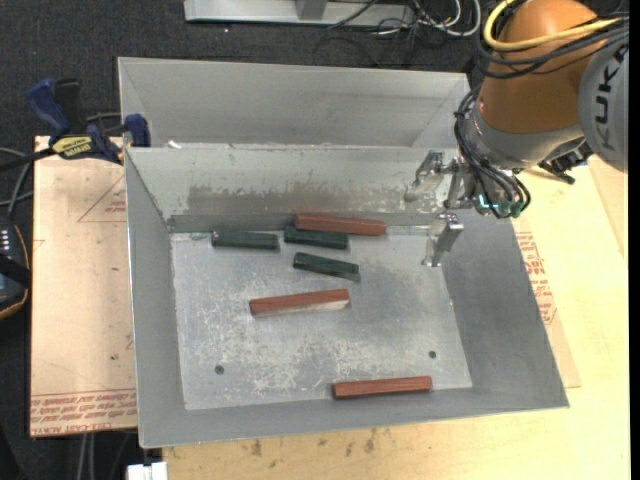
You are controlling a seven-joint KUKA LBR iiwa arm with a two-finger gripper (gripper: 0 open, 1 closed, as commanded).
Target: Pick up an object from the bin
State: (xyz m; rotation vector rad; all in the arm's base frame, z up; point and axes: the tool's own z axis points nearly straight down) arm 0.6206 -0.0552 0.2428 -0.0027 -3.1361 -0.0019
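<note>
setting: dark floor [60, 28] behind and pale wooden boards beside and in front of a grey metal bin [300, 118] with sloping walls and a flat, scuffed bottom.

contents, six slim bars, all lying flat and none stacked in a heap:
- back red-brown bar [340, 226]: along the foot of the rear wall, nearly level across the view, its right end the nearest thing to the gripper but apart from it.
- middle dark green bar [316, 237]: just in front of the back red-brown bar, seemingly touching its left part.
- left dark green bar [245, 239]: further left on the same line, close to the rear wall, a small gap from the middle one.
- tilted dark green bar [326, 265]: just in front of those, right end slightly lower in the view.
- centre red-brown bar [298, 302]: mid-floor, slightly slanted, right end pale.
- front red-brown bar [382, 387]: by the front edge of the floor, well apart from the rest.

robot: arm [610, 98] entering from the right, orange cover [535, 63] and cables at the wrist. gripper [438, 253] low over bare floor at the right rear of the bin, near the right wall, right of the back red-brown bar. nothing seen held in it. whether it is apart or together cannot be told.
</note>
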